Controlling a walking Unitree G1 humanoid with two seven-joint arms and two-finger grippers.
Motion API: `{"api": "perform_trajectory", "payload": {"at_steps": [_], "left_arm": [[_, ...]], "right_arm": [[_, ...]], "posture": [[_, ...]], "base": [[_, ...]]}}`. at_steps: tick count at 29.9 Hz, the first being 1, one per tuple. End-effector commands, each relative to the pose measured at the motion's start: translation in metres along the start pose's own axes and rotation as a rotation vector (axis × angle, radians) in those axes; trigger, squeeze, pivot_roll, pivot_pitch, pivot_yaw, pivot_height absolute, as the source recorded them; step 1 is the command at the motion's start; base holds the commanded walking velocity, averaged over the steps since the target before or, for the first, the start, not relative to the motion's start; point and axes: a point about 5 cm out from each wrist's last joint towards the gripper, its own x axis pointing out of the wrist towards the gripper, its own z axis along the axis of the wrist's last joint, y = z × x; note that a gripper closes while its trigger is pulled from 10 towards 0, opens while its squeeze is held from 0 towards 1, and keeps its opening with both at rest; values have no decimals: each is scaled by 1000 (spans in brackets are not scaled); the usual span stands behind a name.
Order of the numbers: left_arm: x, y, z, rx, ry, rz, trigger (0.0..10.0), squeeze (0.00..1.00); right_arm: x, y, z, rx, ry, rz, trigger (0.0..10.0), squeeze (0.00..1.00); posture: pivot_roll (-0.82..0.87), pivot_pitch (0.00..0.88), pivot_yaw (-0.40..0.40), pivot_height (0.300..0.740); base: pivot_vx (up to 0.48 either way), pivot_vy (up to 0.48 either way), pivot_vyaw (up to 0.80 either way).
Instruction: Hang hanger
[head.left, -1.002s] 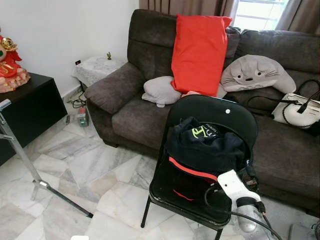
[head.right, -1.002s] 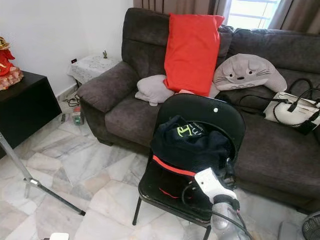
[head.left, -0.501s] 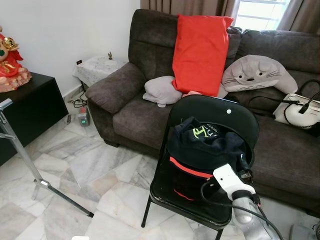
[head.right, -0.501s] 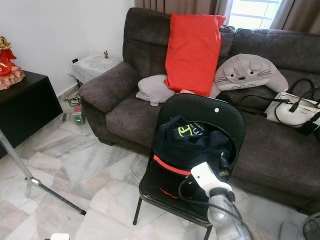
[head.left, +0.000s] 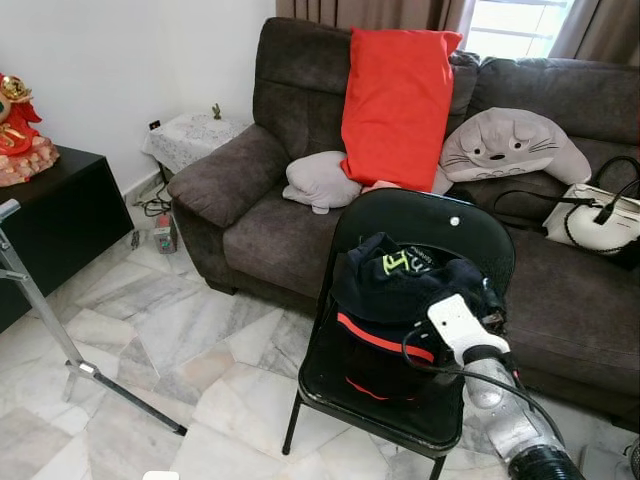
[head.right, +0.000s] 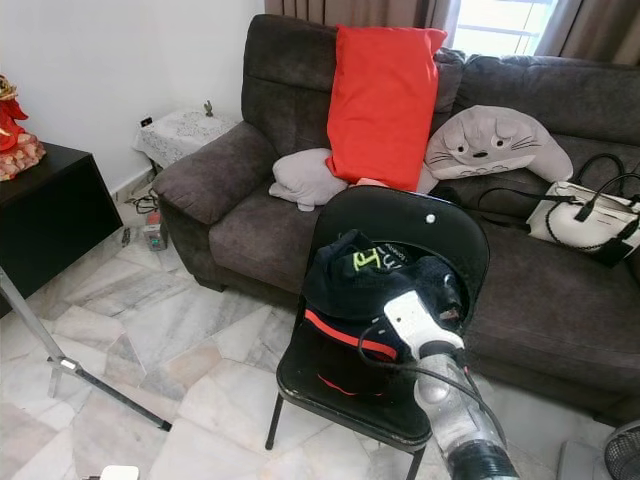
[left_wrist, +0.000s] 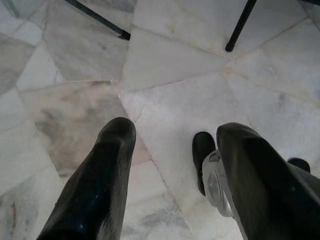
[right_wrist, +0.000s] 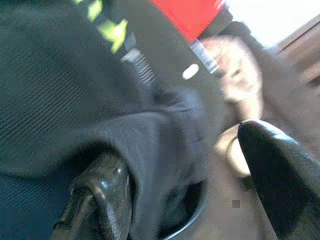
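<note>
A dark navy garment (head.left: 400, 300) with a red stripe and a neon green logo lies heaped on a black folding chair (head.left: 425, 215). White lettering is printed on the fabric beside the logo. My right gripper (head.left: 488, 300) is at the heap's right upper edge. In the right wrist view it (right_wrist: 190, 180) stands open, one finger (right_wrist: 100, 195) against a fold of the cloth, the other finger (right_wrist: 280, 170) clear of it. My left gripper (left_wrist: 172, 165) hangs open over the marble floor (left_wrist: 170, 65).
A brown sofa (head.left: 250, 220) behind the chair carries a red cushion (head.left: 398, 95), a grey plush (head.left: 515, 145) and a white handbag (head.left: 595, 220). A slanted silver pole with a black foot (head.left: 45, 315) stands on the left by a black cabinet (head.left: 55, 220).
My right arm has risen and reached forward, from in front of the chair seat to the upper right edge of the garment. The camera has shifted slightly.
</note>
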Motion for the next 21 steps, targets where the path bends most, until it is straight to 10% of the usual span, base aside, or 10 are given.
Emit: {"api": "perform_trajectory", "payload": {"at_steps": [1, 21], "left_arm": [[-2, 3, -8, 11, 39, 0, 10000, 0], [-1, -3, -6, 13, 29, -5, 10000, 0]], "right_arm": [[1, -4, -4, 0, 39, -33, 10000, 0], [8, -4, 4, 34, 63, -83, 10000, 0]], "posture": [[55, 17, 11, 740], [69, 16, 12, 740]], "base": [[0, 0, 0], [0, 0, 0]]}}
